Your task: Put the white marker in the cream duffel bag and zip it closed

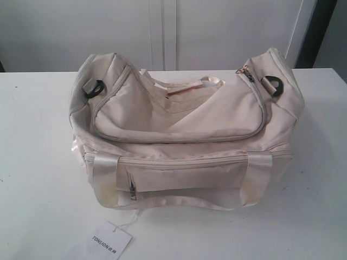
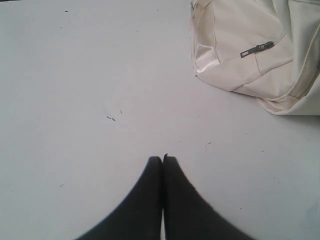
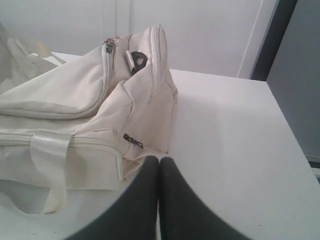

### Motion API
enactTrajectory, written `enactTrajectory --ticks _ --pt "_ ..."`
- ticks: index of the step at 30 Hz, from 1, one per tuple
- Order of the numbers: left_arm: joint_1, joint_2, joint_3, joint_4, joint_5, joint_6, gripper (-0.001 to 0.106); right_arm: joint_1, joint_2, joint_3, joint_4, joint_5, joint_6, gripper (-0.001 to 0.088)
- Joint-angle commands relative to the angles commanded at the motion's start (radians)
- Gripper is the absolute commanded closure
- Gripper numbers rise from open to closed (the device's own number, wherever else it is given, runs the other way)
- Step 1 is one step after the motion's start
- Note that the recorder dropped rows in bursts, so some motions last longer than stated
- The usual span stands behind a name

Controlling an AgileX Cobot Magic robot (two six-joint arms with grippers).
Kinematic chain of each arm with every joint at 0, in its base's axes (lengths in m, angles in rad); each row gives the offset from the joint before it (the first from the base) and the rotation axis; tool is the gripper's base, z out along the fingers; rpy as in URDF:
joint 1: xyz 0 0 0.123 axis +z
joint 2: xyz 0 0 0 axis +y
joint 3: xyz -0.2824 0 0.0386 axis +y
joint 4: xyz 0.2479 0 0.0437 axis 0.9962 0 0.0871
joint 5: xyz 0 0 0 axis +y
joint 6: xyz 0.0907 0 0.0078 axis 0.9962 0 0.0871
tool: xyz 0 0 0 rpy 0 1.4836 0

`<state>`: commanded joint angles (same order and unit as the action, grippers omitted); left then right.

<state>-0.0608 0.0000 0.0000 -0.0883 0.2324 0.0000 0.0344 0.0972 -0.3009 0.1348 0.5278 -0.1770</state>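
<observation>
— What do we see first?
— The white counter (image 1: 43,162). In the middle of the frame, the cream duffel bag (image 1: 179,130) lies on it, front pocket toward the lower edge.
— And our claws?
— The left claw (image 2: 162,159) is pinched together, holding nothing, over bare counter near the bag. The right claw (image 3: 159,161) is pinched together too, empty, close by the bag's end.
— Anything smaller?
— A paper tag (image 1: 110,242) at the lower left, then the top zip pull (image 1: 245,72) at the upper right.

Cream duffel bag (image 1: 179,124) upright on white table (image 1: 32,162), curved top zip closed.
</observation>
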Motion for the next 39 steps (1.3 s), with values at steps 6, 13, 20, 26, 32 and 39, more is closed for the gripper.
enactTrajectory --ticks 6,13,20,26,32,39 --pt "0.000 0.000 0.000 0.000 0.000 0.000 0.105 0.000 0.000 0.008 -0.078 -0.003 0.108 0.0868" --pt "0.000 0.000 0.000 0.000 0.000 0.000 0.105 0.000 0.000 0.047 -0.093 -0.021 0.137 0.0868" --pt "0.000 0.000 0.000 0.000 0.000 0.000 0.105 0.000 -0.002 0.176 -0.093 -0.178 0.137 0.0868" --pt "0.000 0.000 0.000 0.000 0.000 0.000 0.105 0.000 -0.002 0.301 -0.093 -0.281 0.137 0.0868" --pt "0.000 0.000 0.000 0.000 0.000 0.000 0.105 0.000 -0.002 0.301 -0.091 -0.263 0.137 0.0868" --pt "0.000 0.000 0.000 0.000 0.000 0.000 0.105 0.000 -0.002 0.301 -0.088 -0.248 0.137 0.0868"
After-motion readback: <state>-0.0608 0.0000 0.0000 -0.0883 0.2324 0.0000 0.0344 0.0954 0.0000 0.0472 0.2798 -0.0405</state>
